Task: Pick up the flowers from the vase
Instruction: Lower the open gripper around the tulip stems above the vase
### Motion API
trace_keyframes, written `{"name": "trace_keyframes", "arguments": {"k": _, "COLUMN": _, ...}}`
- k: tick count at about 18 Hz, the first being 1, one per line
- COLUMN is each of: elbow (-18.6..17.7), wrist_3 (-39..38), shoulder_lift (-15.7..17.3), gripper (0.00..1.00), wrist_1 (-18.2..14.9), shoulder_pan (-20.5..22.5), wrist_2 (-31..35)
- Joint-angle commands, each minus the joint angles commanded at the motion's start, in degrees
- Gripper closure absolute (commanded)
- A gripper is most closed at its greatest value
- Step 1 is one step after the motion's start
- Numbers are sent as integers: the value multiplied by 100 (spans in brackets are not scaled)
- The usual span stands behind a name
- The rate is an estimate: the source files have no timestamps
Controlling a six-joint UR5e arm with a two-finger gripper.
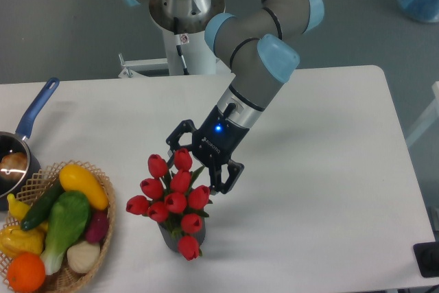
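Note:
The flowers [173,197], a bunch of red closed tulip buds with green leaves, stand in the vase [173,238], a small dark grey cylinder mostly hidden beneath them near the table's front. My gripper [197,167] is open, its black fingers spread on either side of the topmost buds at the bunch's upper right edge. One finger [175,138] sits left of the top bud, the other [225,178] right of it. Nothing is held between them.
A wicker basket [103,228] of vegetables and fruit sits at the front left, close to the flowers. A blue-handled pan [34,111] lies at the left edge. The robot's base [185,18] stands behind the table.

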Motion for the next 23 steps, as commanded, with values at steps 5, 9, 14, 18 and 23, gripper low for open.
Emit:
{"name": "trace_keyframes", "arguments": {"k": 5, "elbow": 9, "wrist_3": 9, "shoulder_lift": -70, "gripper": 0, "wrist_1": 140, "shoulder_pan": 9, "wrist_2": -299}}
{"name": "trace_keyframes", "arguments": {"k": 9, "elbow": 0, "wrist_3": 18, "shoulder_lift": -114, "gripper": 0, "wrist_1": 193, "shoulder_pan": 9, "wrist_2": -299}}
{"name": "trace_keyframes", "arguments": {"k": 14, "elbow": 9, "wrist_3": 9, "shoulder_lift": -150, "gripper": 0, "wrist_1": 193, "shoulder_pan": 9, "wrist_2": -290}}
{"name": "trace_keyframes", "arguments": {"k": 18, "elbow": 61, "wrist_3": 9, "shoulder_lift": -193, "gripper": 0, "wrist_1": 228, "shoulder_pan": 0, "wrist_2": -299}}
{"name": "trace_keyframes", "arguments": {"k": 23, "elbow": 237, "wrist_3": 9, "shoulder_lift": -360, "gripper": 0, "wrist_1": 246, "shoulder_pan": -35, "wrist_2": -299}}
